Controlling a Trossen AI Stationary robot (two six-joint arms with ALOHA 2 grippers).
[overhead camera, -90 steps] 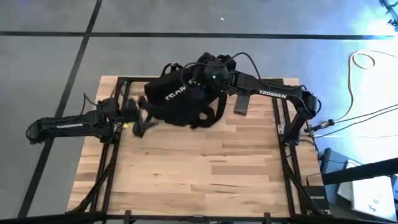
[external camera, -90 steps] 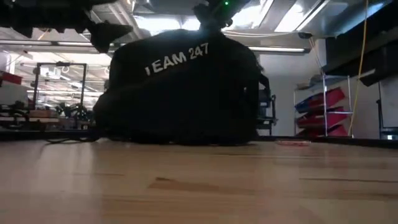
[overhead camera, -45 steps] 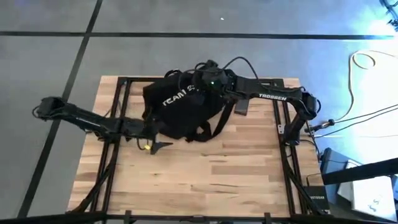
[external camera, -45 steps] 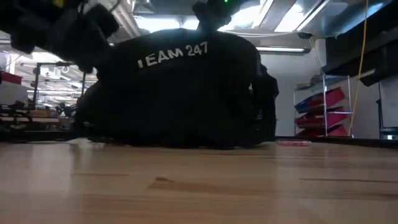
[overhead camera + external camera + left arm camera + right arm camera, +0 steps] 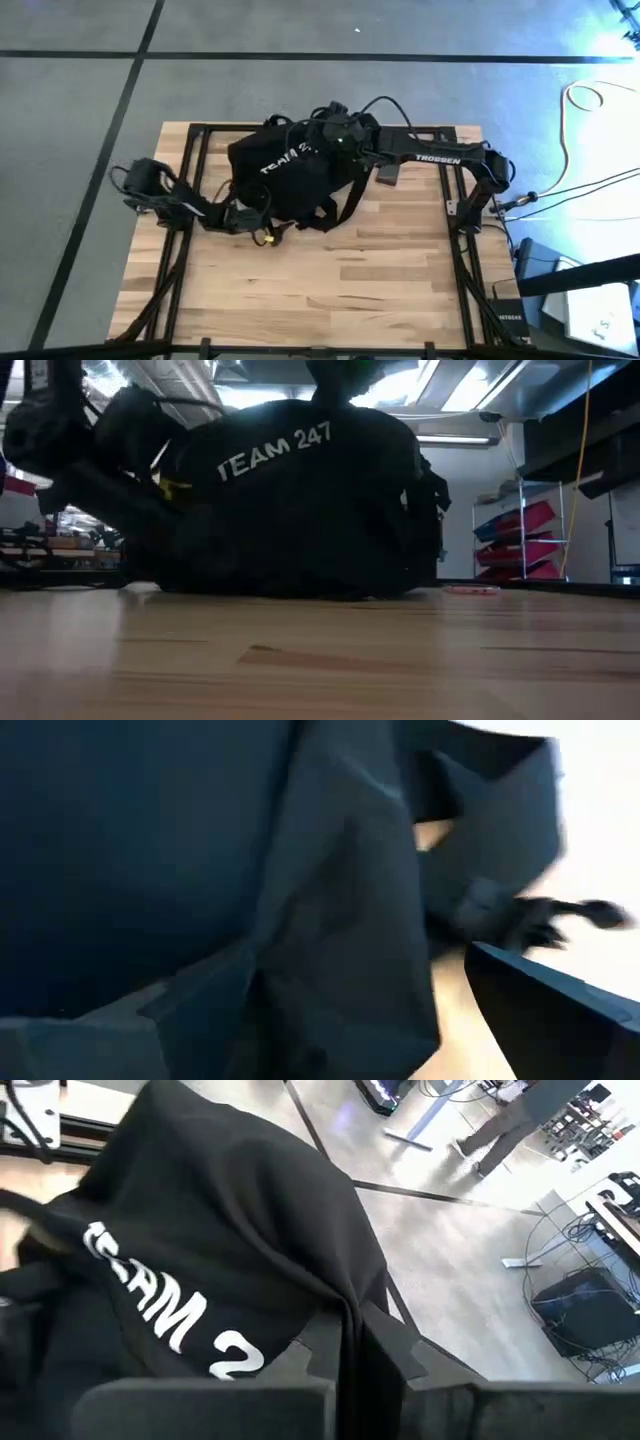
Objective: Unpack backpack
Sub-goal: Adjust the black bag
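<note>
wooden table (image 5: 330, 280), red shelf bins (image 5: 520, 540)

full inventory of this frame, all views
backpack: one, black with white TEAM 247 lettering, far middle of the table.
table: one, light wood, black frame rails along its sides.
cable: one, pale, looped on the floor right of the table.
shelving: one rack with red bins, room behind.
person: one, walking on the floor beyond the table.
left gripper: at the backpack's near left edge.
right gripper: shut on the backpack top.

Two dark arms; white TROSSEN lettering on right arm (image 5: 437, 158); black cables; green light.
</note>
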